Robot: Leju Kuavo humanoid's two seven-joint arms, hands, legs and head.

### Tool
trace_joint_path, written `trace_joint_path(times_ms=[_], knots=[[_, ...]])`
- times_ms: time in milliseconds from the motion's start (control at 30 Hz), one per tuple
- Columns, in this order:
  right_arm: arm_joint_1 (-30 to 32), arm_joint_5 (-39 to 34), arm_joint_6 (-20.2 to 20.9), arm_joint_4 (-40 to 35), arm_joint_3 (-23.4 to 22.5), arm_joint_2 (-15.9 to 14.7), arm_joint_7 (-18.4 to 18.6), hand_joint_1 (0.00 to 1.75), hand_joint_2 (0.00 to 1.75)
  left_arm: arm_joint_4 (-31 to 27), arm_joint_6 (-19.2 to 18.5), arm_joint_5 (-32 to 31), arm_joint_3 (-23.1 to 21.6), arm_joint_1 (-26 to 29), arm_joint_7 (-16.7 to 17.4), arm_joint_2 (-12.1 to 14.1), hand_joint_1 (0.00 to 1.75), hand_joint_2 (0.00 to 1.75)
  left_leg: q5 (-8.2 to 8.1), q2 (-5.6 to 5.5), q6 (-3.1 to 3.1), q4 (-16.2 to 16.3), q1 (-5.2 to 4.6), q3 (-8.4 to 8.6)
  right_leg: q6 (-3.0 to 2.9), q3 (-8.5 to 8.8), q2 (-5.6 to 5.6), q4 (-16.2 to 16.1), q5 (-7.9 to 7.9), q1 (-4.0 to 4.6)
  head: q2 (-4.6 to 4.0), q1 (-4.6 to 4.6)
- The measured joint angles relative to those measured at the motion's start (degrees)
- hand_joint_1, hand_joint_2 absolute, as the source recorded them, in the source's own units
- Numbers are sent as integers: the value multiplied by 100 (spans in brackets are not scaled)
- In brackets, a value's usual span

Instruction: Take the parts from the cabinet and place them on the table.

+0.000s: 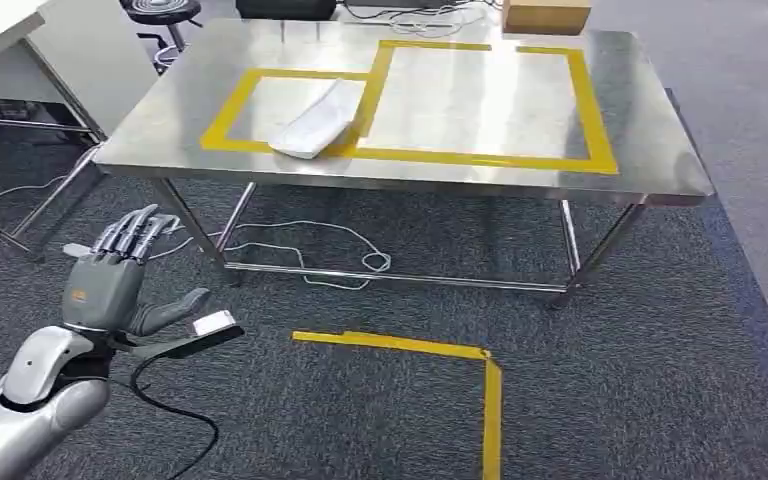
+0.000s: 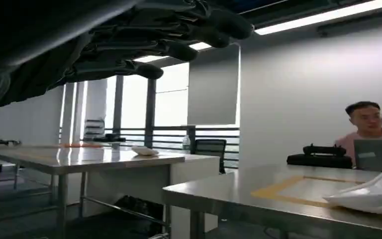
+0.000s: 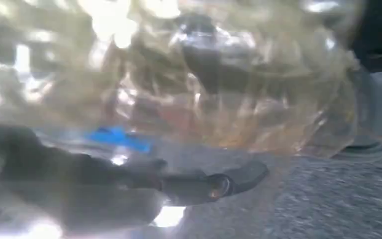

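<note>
1. Steel table [image 1: 650, 150] stands ahead on dark carpet, its top marked with two adjoining rectangles of yellow tape [image 1: 592, 120], a smaller one on the left and a larger one on the right.
2. One part, a white bag [image 1: 317, 122], lies on the table across the smaller rectangle, its right end touching the tape line that divides the two rectangles. In the left wrist view the same white bag [image 2: 375, 194] rests on the tabletop near its edge.
3. The left hand [image 1: 120, 275] is raised at the near left, well short of the table, fingers straight and held side by side, thumb out to the right, holding nothing. The left wrist view shows its dark fingers [image 2: 179, 50] extended and empty.
4. The right wrist view is blurred: a crinkled clear plastic bag [image 3: 194, 79] with amber and blue patches inside sits right against the camera, above the carpet. A dark finger [image 3: 209, 181] reaches beneath it, but whether the right hand grips the bag cannot be told.
5. A yellow tape corner [image 1: 460, 370] marks the carpet near the robot, and a white cable [image 1: 340, 255] lies coiled under the table.
6. A cardboard box [image 1: 545, 15] sits at the table's far edge.
7. A person [image 2: 370, 132] sits beyond the table behind a laptop [image 2: 378, 155].
</note>
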Motion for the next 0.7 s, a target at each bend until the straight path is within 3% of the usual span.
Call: trace_joint_path(times_ms=[33, 67, 100, 167, 200, 233, 267, 300, 333, 367, 400, 433, 467, 500, 567, 600, 633, 700], knots=[[1, -4, -9, -11, -2, -2, -29, 0, 0, 2, -7, 2, 0, 7, 0, 2, 0, 0, 20, 1, 32, 27, -22, -58, 35, -40, 2, -13, 60, -19, 0, 0], [25, -18, -15, -9, -4, -2, -42, 0, 0, 13, -7, 2, -4, 18, 0, -2, 0, 0, 93, 19, 108, 14, -21, -143, 90, -94, 17, -16, 111, -22, 0, -2], [40, -37, -15, -9, -4, -2, -59, 0, 0, 24, -13, 2, -13, 7, 0, -11, 0, 0, 156, 50, 174, 10, -4, -195, 104, -131, 25, 35, -51, -52, 0, -4], [103, -76, -43, -11, -4, -2, -52, 0, 0, 31, -28, 0, -26, -24, 0, -39, 0, 0, 284, 53, 277, 10, -25, -342, 137, -322, 37, 608, -816, -48, 0, 35], [120, -112, -77, -11, -4, -4, -50, 0, 0, 35, -48, -2, -37, -62, 2, -53, 0, 0, 352, 52, 292, 14, -39, -422, 148, -409, 41, 1054, -1122, -42, 0, 44], [133, -138, -120, -17, -9, -11, -50, 0, 0, 41, -85, -2, -57, -101, 32, -74, 0, 0, 423, 52, 302, 19, -58, -516, 150, -481, 43, 1488, -1301, -39, 0, 50], [144, -144, -162, -46, -11, -22, -50, 0, 0, 42, -114, -7, -72, -121, 55, -90, 0, 0, 480, 52, 309, 24, -74, -592, 149, -496, 44, 1737, -1293, -37, 0, 50], [163, -155, -195, -98, -24, -46, -50, 0, 0, 42, -144, -15, -103, -141, 79, -105, 0, 0, 552, 55, 308, 26, -95, -685, 132, -414, 45, 1827, -1103, -32, 0, 48], [176, -155, -220, -140, -46, -68, -52, 0, 0, 44, -151, -18, -131, -158, 87, -116, 0, 0, 625, 60, 302, 32, -112, -782, 104, -209, 46, 1671, -808, -21, 0, 46], [177, -155, -232, -160, -55, -77, -52, 0, 0, 44, -149, -17, -149, -174, 92, -120, 0, 0, 677, 60, 295, 35, -124, -847, 68, 31, 46, 1393, -620, -11, 0, 48], [177, -155, -247, -196, -72, -98, -50, 0, 0, 44, -146, -17, -168, -192, 98, -125, 0, 0, 742, 59, 284, 37, -134, -909, 13, 440, 50, 852, -525, 16, 0, 46], [175, -155, -249, -225, -96, -127, -48, 0, 0, 42, -144, -18, -181, -203, 103, -127, 0, 0, 790, 59, 261, 44, -152, -933, -50, 916, 60, 222, -677, 50, 0, 39], [173, -155, -247, -249, -98, -129, -48, 0, 0, 42, -142, -17, -184, -214, 103, -127, 0, 0, 818, 61, 242, 59, -166, -950, -65, 1191, 48, -190, -775, 65, 0, 52], [174, -160, -253, -271, -98, -149, -50, 0, 0, 42, -140, -20, -192, -231, 103, -131, 0, 0, 920, 72, 213, 56, -158, -981, -59, 1182, 50, -351, -851, 70, 0, 31], [180, -190, -273, -288, -98, -151, -98, 0, 0, 44, -140, -20, -205, -249, 103, -133, 0, 0, 1030, 70, 153, 40, -135, -1026, -101, 1103, 48, -333, -795, 88, 0, 33], [200, -243, -269, -286, -98, -149, -98, 0, 0, 61, -138, -20, -223, -254, 103, -133, 0, 0, 961, 47, 116, 79, -129, -1074, -167, 1035, 8, -367, -689, 27, -2, 56], [201, -271, -249, -280, -98, -151, -98, 0, 0, 94, -135, -20, -243, -278, 103, -136, 0, 0, 656, 47, 65, 196, -130, -1122, -209, 959, 8, -358, -626, 40, 0, 41], [217, -348, -231, -264, -98, -151, -98, 0, 0, 166, -140, -20, -295, -371, 103, -146, 0, 0, -125, 47, 4, 922, -82, -1249, -254, 811, -21, -314, -497, 47, 0, -11]])
